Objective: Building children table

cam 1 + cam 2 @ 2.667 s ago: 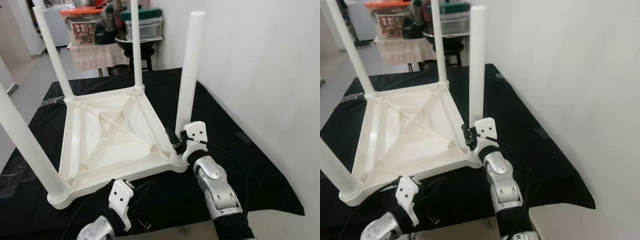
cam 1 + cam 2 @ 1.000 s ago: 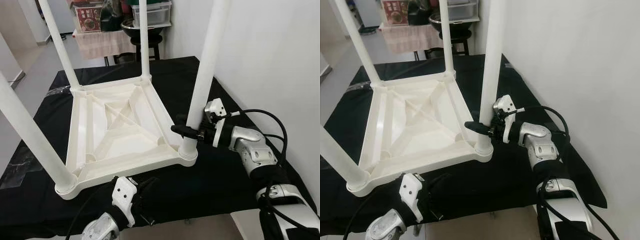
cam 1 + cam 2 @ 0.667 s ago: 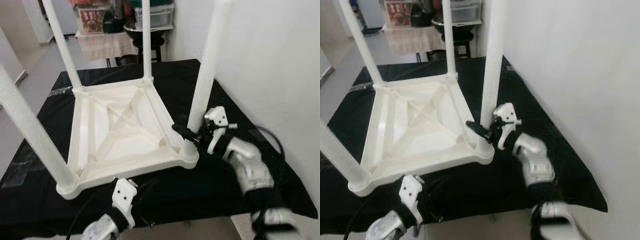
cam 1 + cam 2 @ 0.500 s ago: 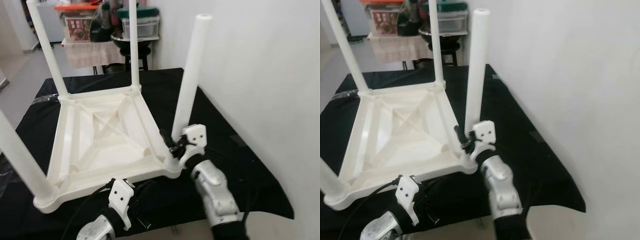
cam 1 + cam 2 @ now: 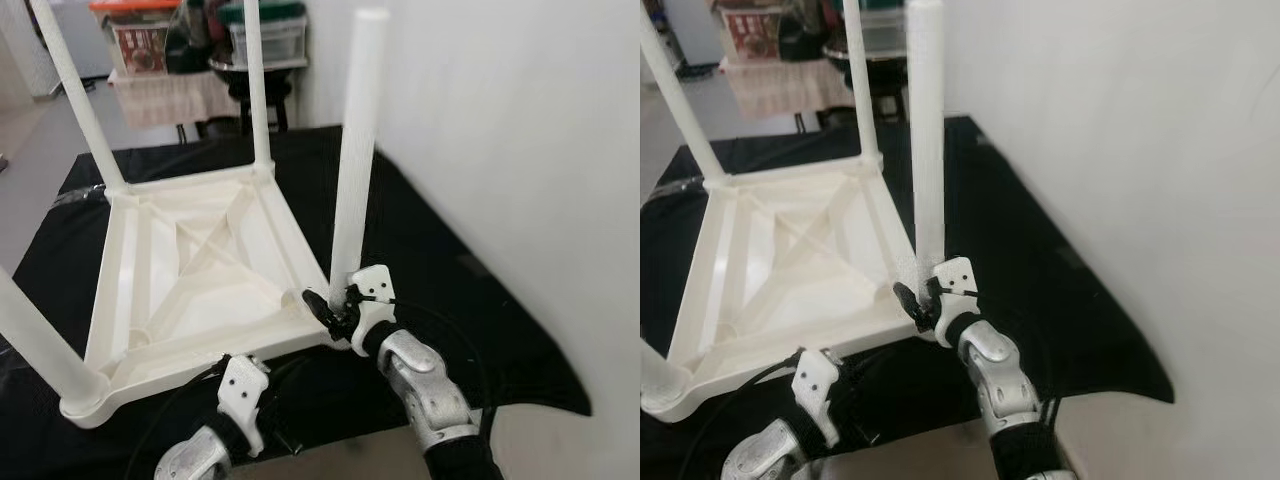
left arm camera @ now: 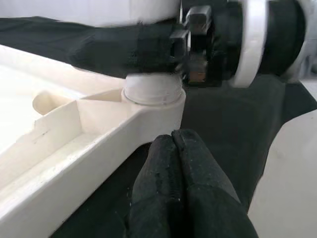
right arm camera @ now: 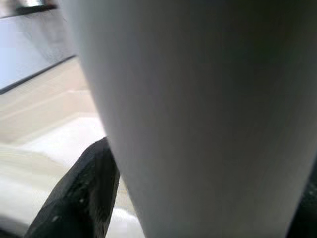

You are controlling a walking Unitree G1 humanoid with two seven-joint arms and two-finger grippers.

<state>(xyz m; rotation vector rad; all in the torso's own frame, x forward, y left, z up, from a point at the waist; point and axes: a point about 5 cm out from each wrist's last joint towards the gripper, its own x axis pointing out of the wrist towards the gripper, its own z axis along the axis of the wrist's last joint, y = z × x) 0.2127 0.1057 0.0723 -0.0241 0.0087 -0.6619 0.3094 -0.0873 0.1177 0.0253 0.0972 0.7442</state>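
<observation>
table top (image 5: 190, 265): 1 | legs (image 5: 355, 150): 4 | hands (image 5: 335, 310): 2

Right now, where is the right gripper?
In the left eye view, the right gripper is at the near right corner of the upturned white table, its jaws shut on the base of the table leg.

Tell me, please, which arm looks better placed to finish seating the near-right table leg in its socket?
Probably the right. The right gripper is already clamped around the base of the near-right leg, just above its corner socket. The left gripper is shut on nothing, low on the black cloth beside the upturned table.
</observation>
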